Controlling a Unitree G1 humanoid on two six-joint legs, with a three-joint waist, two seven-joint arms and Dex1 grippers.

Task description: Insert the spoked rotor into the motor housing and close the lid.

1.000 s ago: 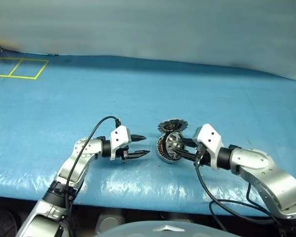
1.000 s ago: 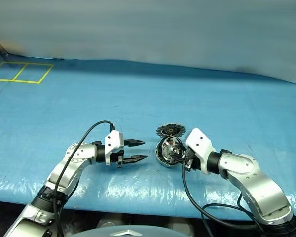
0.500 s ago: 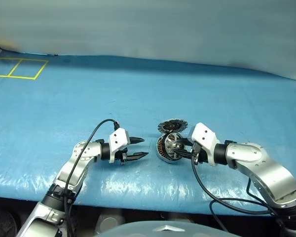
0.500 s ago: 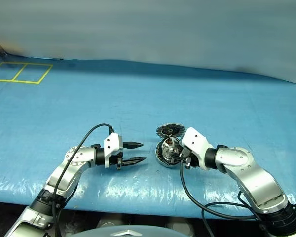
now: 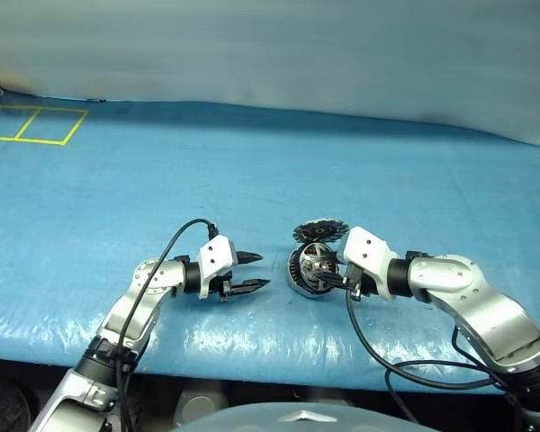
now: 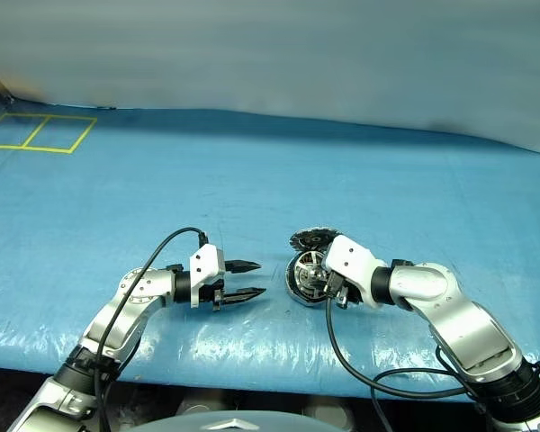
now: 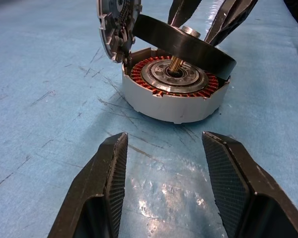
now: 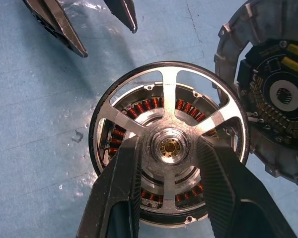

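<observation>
Over motor housing (image 7: 174, 94) on blue desk (image 5: 252, 162), my right jaws (image 8: 166, 158) are open around spoked rotor's hub, rotor tilted, one edge riding high above copper windings. Judgement: level rotor first, centre hub on brass shaft, lower straight; don't force, tilted rim could jam on housing wall. Lid (image 8: 268, 94) leans beside housing, touching its rim; needs care not to knock it. My left jaws (image 7: 164, 188) spread wide, holding nothing, hovering just beside housing, apart from it.
</observation>
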